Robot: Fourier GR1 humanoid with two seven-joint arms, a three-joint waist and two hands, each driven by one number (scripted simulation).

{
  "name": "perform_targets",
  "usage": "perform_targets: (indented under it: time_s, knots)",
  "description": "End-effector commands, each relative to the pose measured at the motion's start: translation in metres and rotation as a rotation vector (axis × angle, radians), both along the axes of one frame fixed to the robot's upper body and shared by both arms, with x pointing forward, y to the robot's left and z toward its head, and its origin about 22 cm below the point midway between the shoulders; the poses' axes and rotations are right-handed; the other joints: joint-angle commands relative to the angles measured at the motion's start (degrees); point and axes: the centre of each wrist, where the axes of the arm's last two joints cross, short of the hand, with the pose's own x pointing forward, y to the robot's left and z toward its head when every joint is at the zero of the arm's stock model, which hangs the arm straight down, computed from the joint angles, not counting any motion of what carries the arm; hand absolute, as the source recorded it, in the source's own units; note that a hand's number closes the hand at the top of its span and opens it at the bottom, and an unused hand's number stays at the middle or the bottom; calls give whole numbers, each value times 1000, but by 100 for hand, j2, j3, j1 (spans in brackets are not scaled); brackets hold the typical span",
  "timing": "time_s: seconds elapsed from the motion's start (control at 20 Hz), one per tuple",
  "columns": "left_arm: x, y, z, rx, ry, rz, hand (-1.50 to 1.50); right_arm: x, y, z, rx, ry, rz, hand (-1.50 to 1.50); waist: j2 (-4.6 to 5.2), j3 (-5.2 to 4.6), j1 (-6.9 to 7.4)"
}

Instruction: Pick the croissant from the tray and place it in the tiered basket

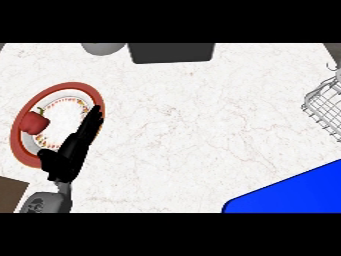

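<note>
You will find no croissant in this view. The only food showing is a small red bell pepper with a green stem (pixel 34 121), and it lies on the left part of a round red-rimmed white plate (pixel 55 90), not on a tray. If a croissant exists, it sits outside the view or is hidden.

Your left hand (pixel 73 147) is the only hand showing. Its black fingers are straight and released, grasping nothing, and they point up and slightly right over the plate's right rim. The pepper lies well left of those fingertips, with much of the plate between them. Your right hand does not show.

The white wire tiered basket (pixel 329 107) stands at the table's (pixel 202 115) far right edge, well apart from the plate. A large glossy blue shape (pixel 306 192) fills the lower right corner; what it is cannot be told.

No brand, label or writing can be read anywhere.
</note>
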Motion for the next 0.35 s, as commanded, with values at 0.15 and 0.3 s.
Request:
perform_targets:
  time_s: [0.15,0.3]
  knots:
    - [-4,14,1,-17,11,47,0,-103,-36,-10,-46,-78,-16,-150,-35,3,-206]
    - [-9,18,-7,-15,35,41,0,-148,-45,-23,-35,-25,8,-150,-26,-1,-223]
